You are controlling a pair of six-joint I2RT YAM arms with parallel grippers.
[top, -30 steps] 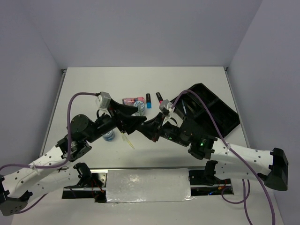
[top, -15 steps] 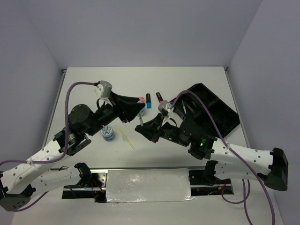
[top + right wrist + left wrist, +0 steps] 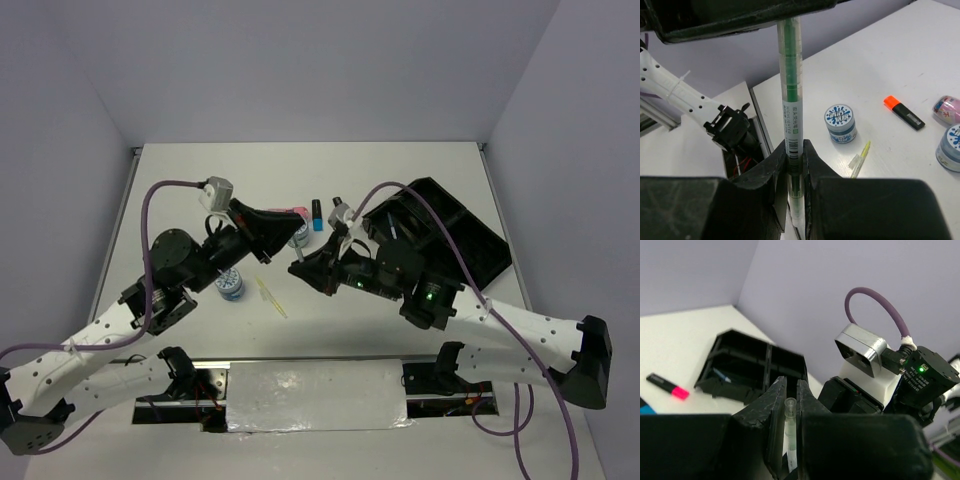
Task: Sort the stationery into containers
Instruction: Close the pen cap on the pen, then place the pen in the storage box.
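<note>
A thin green highlighter pen [image 3: 790, 90] hangs in the air above the table, held at both ends. My right gripper [image 3: 795, 145] is shut on its barcoded lower part. My left gripper [image 3: 788, 385] is shut on its clear capped end [image 3: 789, 425]. In the top view the two grippers meet tip to tip, left [image 3: 290, 240] and right [image 3: 303, 268], above the table's middle. The black organiser tray [image 3: 470, 235] lies at the right, tilted, with a thin pen in one compartment [image 3: 720, 375].
On the table lie a blue-white disc [image 3: 841, 122], a second disc [image 3: 950, 141], a pink tube [image 3: 949, 108], an orange-ended marker [image 3: 904, 113], a yellow thin pen [image 3: 271, 297], a blue-ended marker [image 3: 317, 214] and a pink-ended marker [image 3: 667, 385].
The left gripper rose slightly, swung toward the right gripper and closed on the free end of the pen. The right gripper moved slightly left, still holding the pen.
</note>
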